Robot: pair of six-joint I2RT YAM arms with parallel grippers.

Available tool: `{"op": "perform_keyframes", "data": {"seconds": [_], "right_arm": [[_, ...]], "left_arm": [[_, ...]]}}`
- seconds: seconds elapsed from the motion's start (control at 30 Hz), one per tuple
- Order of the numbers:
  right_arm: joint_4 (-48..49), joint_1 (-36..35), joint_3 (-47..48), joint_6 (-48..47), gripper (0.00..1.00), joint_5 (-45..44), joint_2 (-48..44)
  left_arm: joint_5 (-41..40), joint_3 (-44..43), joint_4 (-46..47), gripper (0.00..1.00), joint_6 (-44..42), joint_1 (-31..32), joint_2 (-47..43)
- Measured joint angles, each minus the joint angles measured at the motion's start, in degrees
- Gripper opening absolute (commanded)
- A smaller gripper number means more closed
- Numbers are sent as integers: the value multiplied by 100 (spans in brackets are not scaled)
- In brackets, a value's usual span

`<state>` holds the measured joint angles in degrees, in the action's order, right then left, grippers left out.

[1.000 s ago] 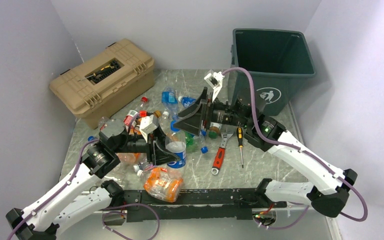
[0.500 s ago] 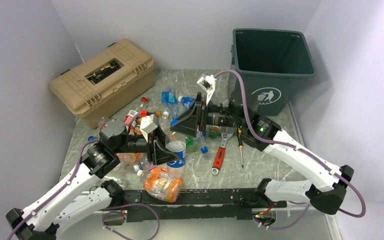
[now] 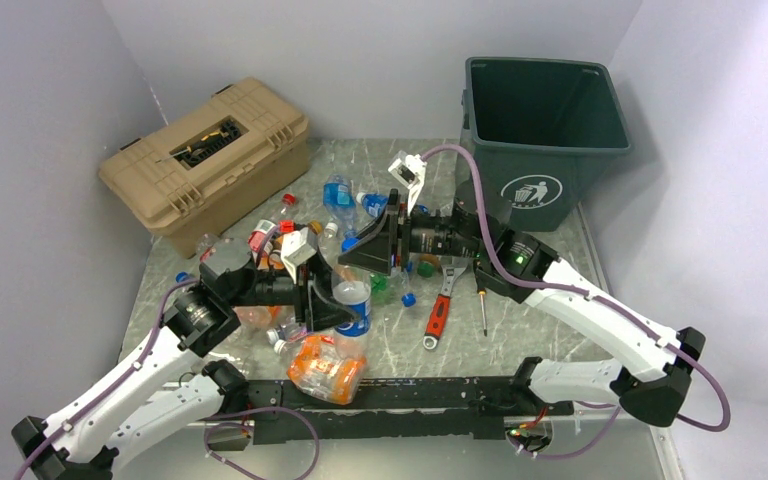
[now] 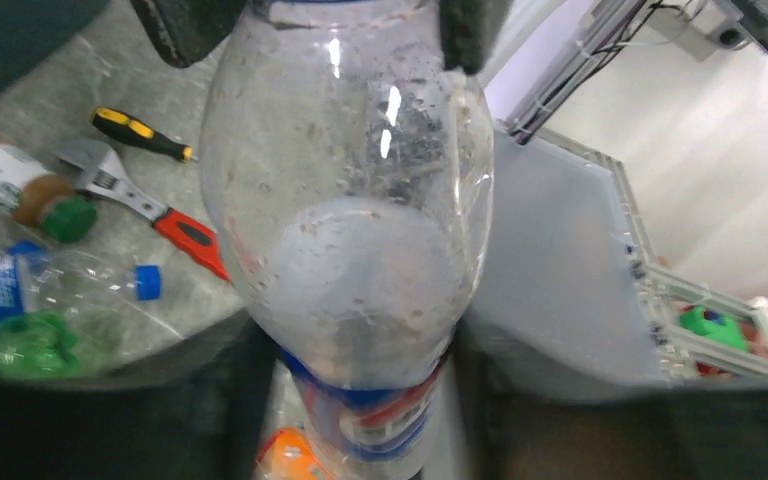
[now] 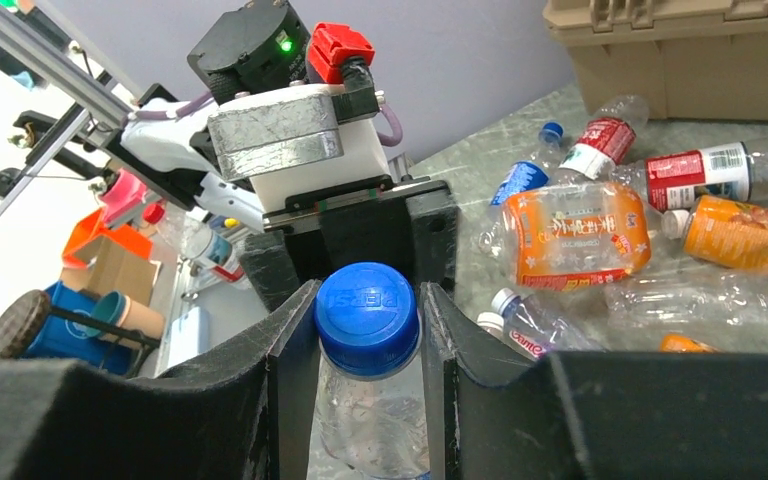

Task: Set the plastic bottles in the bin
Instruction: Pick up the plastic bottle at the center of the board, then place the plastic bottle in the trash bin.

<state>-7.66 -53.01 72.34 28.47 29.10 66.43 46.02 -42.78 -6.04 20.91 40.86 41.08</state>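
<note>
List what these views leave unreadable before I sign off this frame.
- Top view: the bin floor is hidden by its own front wall, so bottles inside cannot be counted.
- Top view: the right gripper and left gripper cover part of the bottle pile.
- Left wrist: the Pepsi bottle fills the frame; its label is partly hidden by the gripper's fingers.
- Right wrist: the fingers and bottom edge hide most of that bottle's body.

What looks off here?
Both arms are on one clear bottle: the left gripper lets go of its labelled body while the right gripper pinches its blue cap. Odd for binning. A wrench and screwdriver lie nearby.
</note>
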Motion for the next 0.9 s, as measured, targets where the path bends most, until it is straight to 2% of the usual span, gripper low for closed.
{"op": "perform_keyframes", "data": {"seconds": [0.07,0.13,0.23,0.33,0.4,0.47,0.53,0.63,0.67,0.73,0.8,0.9], "right_arm": [[-33,-2,2,-50,0,-66,-20],[-321,0,68,-92,0,-302,-70],[-1064,-2,525,-385,0,-1014,-129],[-1622,-2,1246,-791,0,-2072,-262],[-1574,-2,1598,-1158,0,-2981,-505],[-1097,-2,1526,-1611,0,-3864,-933],[-44,0,1095,-2350,0,-4854,-1462],[1735,48,739,-3606,0,-5871,-1816],[2398,138,813,-4109,0,-6166,-1711],[3067,409,1187,-4695,0,-6509,-1298],[3289,1062,1967,-5053,0,-6749,-566],[3047,2159,3112,-5119,0,-6909,584]], "left_arm": [[-90,0,0,94,-9,0,-11],[-354,0,-35,99,2,11,-90],[-1132,15,-114,100,63,11,-492],[-2186,216,-31,99,109,9,-1388],[-3016,468,28,99,127,11,-2225],[-3565,549,101,99,125,11,-2669],[-4052,560,142,99,125,11,-2846],[-4446,560,103,98,125,11,-2761],[-4483,560,94,98,127,11,-2704],[-4535,560,83,98,129,9,-2575],[-4564,560,61,98,129,9,-2479],[-4592,560,50,98,129,11,-2452]]}}
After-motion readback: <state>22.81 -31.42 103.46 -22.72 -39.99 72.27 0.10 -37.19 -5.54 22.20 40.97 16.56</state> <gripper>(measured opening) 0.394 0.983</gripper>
